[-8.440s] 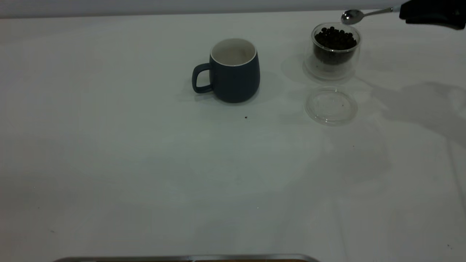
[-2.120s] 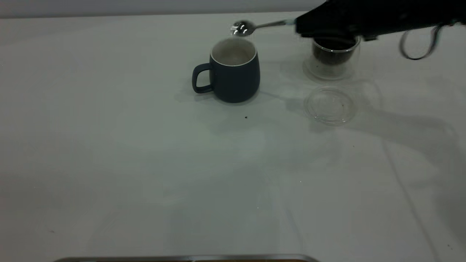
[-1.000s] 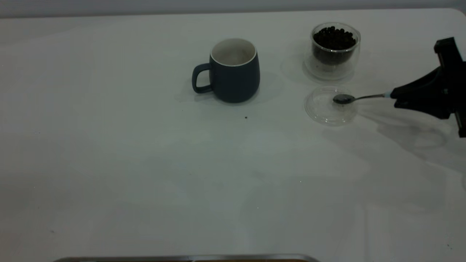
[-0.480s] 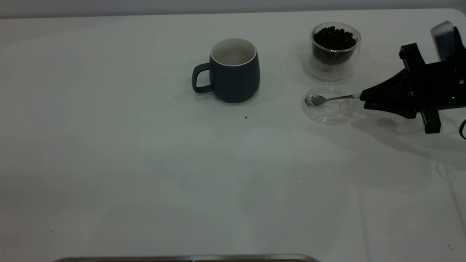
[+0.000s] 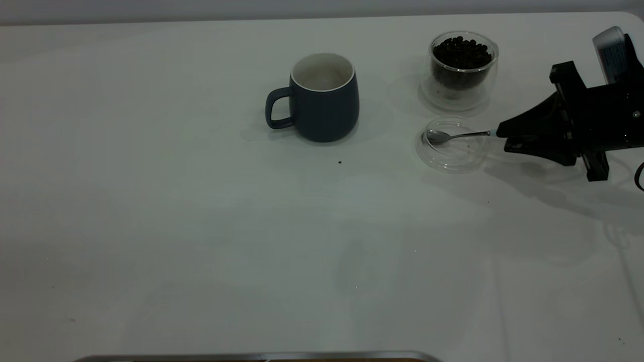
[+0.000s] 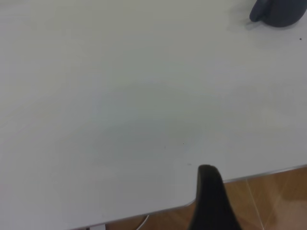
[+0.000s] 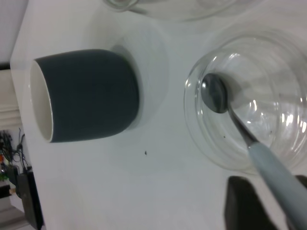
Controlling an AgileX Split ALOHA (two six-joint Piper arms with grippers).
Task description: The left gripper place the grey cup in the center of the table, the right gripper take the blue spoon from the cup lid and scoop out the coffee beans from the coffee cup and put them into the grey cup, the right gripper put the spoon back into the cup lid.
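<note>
Blue spoon (image 5: 455, 136) lies with its bowl inside the cup lid (image 5: 449, 160) in the exterior view, handle being released by the right gripper (image 5: 503, 138); keep opening gently. Left wrist view: the left gripper (image 6: 207, 201) is parked well clear of the lid, fingers wide open. Right wrist view: the spoon bowl (image 7: 214, 93) rests near the lid's far wall; part the fingers without dragging the lid.

Right gripper (image 5: 499, 138) swung from over coffee cup (image 5: 463, 68), out past grey cup (image 5: 322, 98), back to right side of table (image 5: 201, 226); now low beside lid (image 5: 450, 146), releasing spoon (image 5: 455, 136) handle. Spoon bowl, earlier raised over cups, now down inside lid at its far-left part. Lid nudged slightly left within last second. Arm shadow now still.
</note>
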